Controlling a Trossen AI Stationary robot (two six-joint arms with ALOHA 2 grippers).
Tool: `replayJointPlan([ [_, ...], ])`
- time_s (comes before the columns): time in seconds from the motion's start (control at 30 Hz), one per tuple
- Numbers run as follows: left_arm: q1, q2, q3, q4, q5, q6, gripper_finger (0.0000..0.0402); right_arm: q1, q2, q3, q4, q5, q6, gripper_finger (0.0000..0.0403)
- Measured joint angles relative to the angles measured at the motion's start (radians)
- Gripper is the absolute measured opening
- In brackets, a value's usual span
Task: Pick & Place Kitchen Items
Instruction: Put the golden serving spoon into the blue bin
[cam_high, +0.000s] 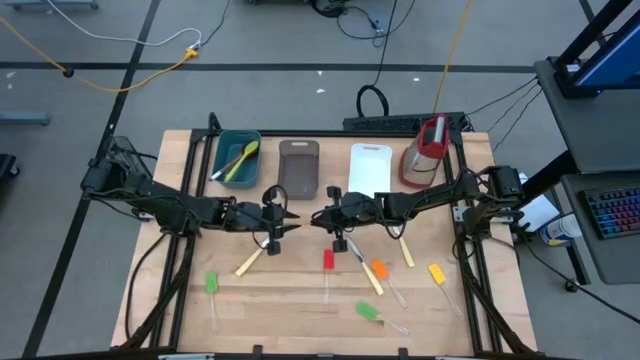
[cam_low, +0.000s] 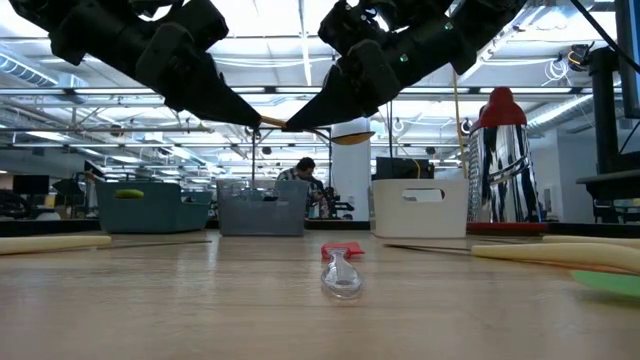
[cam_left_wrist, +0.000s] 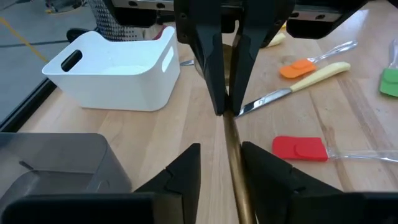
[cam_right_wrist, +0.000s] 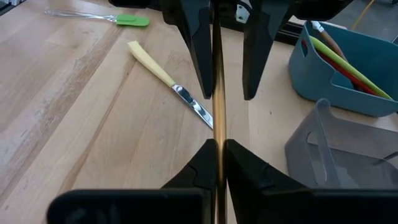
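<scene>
Both arms meet mid-desk, above the pale wood-grain desk (cam_high: 150, 300), tips nearly nose to nose with a thin gold spoon (cam_right_wrist: 218, 93) spanning between them, a straight polished metal shaft. Right gripper (cam_right_wrist: 219, 144): jaws closed tight on the gold spoon's shaft. Left gripper (cam_left_wrist: 221, 152): jaws parted, shaft runs down the gap, not pinched as far as the left wrist view shows. The low view has the spoon held well clear of the desk, its bowl showing under the right arm. Lying flat on the desk: cream-handled knife (cam_right_wrist: 171, 84) with shiny steel blade just beside the left arm, second knife (cam_left_wrist: 292, 90) with the same matte cream handle near the right arm, red spatula (cam_left_wrist: 300, 148) with a flat rectangular silicone head on a clear plastic handle, orange spatula (cam_left_wrist: 297, 67), green spatula (cam_right_wrist: 132, 20). Teal tub (cam_right_wrist: 354, 68), rounded-corner plastic, holds a lime-green silicone spoon (cam_right_wrist: 348, 62) and a red one beneath it. Smoky grey tub (cam_right_wrist: 336, 149) and white tub (cam_left_wrist: 118, 71) with slot handles sit alongside.
</scene>
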Motion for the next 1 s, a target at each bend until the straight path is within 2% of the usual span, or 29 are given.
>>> replayJointPlan([
  [0.4,0.000,0.000,0.000,-0.002,0.005,0.002,0.0060,0.000,0.000,0.000,0.003,0.006,-0.001,0.0016],
  [0.6,-0.001,0.000,0.000,-0.004,0.005,0.021,0.0013,-0.001,0.000,0.000,0.002,0.007,-0.002,0.0017],
  [0.77,-0.001,0.000,0.000,-0.004,0.006,0.020,0.0022,-0.001,0.000,0.000,0.003,0.006,-0.004,0.0036],
  [1.0,0.000,0.000,0.000,-0.039,-0.004,-0.032,0.0013,0.000,0.000,0.000,0.005,0.000,-0.003,0.0081],
])
